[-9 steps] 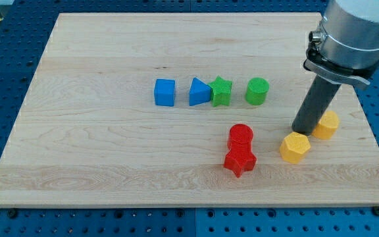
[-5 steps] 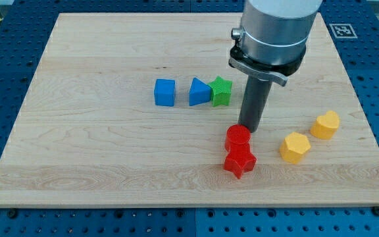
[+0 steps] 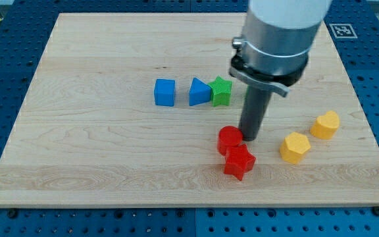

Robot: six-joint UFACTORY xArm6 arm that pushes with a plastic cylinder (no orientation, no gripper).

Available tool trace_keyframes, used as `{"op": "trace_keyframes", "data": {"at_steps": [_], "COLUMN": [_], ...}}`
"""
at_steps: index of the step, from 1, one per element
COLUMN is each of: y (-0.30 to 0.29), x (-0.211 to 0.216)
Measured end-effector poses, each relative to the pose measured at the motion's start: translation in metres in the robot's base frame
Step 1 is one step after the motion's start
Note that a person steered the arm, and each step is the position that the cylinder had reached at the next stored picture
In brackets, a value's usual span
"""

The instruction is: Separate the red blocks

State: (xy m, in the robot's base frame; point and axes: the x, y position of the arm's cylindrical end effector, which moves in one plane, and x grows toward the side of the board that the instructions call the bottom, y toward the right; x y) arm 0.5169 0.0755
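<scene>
Pale wood forms the board [image 3: 97, 151] under inspection; it lies on a blue perforated bench [image 3: 5, 59] whose surface shows on all sides of the view. We find no bowl, tray or other container on the board: every block rests directly on the wood.

We record two red blocks just below the board's centre. The red cylinder [image 3: 229, 139] stands toward the view's top-left of the red star block [image 3: 239, 162], and the two are in contact, the star overlapping the cylinder's lower right edge as seen from here.

Our arm carries no hand or jaws, so there is nothing to report as apart, together or clamped; it ends in a straight dark rod below a grey collar [image 3: 268, 62]. My tip [image 3: 249, 138] sits on the board just to the view's right of the red cylinder, touching or very nearly touching its side, and above the star. We cannot tell from this view whether there is a gap between them.

Toward the view's top-left we note a row: a blue cube [image 3: 165, 92], then, a little apart, a blue triangular block [image 3: 199, 92] with a green star block [image 3: 222, 91] touching its right side.

At the view's right stand two yellow blocks, a hexagonal one [image 3: 295, 147] nearer the rod and a heart-shaped one [image 3: 326, 124] up and to the right; the pair are close but apart.
</scene>
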Motion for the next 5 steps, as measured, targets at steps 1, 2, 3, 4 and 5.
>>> {"op": "trace_keyframes", "data": {"at_steps": [1, 2, 3, 4, 5], "y": [-0.047, -0.097, -0.134, -0.175, -0.192], "x": [0.0, 0.0, -0.005, -0.007, 0.029]}}
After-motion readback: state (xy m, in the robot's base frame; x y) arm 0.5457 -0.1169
